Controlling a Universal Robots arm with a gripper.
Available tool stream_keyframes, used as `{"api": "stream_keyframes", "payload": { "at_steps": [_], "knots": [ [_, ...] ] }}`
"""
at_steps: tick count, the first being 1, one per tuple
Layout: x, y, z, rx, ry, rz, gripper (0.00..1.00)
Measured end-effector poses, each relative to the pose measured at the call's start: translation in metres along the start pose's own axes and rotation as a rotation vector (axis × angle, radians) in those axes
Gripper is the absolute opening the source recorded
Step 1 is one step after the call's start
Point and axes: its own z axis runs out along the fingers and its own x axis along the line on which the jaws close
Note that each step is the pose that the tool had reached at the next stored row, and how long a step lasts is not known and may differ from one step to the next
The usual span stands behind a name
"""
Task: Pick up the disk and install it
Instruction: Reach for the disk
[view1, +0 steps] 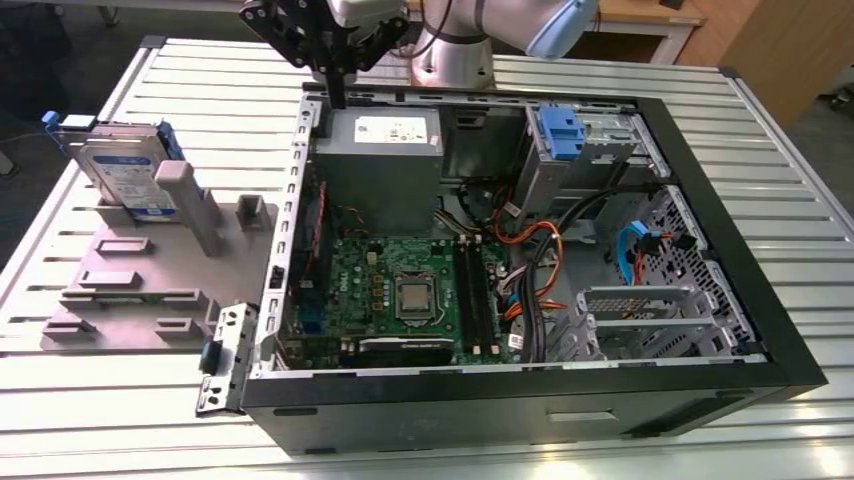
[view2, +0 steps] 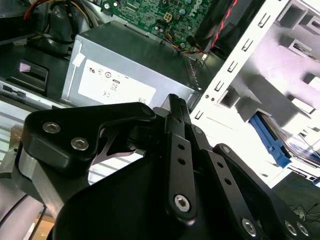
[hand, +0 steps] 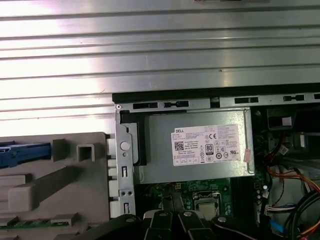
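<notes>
**Disk not yet picked up: end effector waits at the edge of the case**

The work is at its first step, the pick-up, and I judge that it has hardly begun. The end effector (view1: 334, 97) hangs over the rim of the open computer case (view1: 747, 330), just above the power supply (view1: 380, 150). Its black fingers are pressed together with nothing between them, as the second wrist view also shows (view2: 172, 102).

The disk (view1: 127, 170) is well apart from it, on the exterior view's left of the case. It stands upright on its edge in a grey holder (view1: 147, 290) that lies on the bench (view1: 747, 110).

In my judgement the pick-up calls for the fingers to be opened and lined up with the thin upper edge of the disk, because only this edge is free. The holder's posts stand close beside it and leave little room.

The disk is a flat silver-grey metal slab with a blue and white label, smooth and hard, clipped in a blue plastic carrier frame (view1: 167, 138). The holder is matte grey with blocky slots and posts. The bench is of ribbed bright metal that reflects the light. The case is black outside, with bare grey sheet metal inside and a green motherboard (view1: 400, 280).
</notes>
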Motion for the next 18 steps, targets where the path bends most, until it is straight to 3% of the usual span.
{"api": "stream_keyframes", "payload": {
  "at_steps": [18],
  "knots": [
    [0.0256, -0.0019, -0.0004, -0.0002, -0.0019, 0.0, 0.11]
  ]
}}
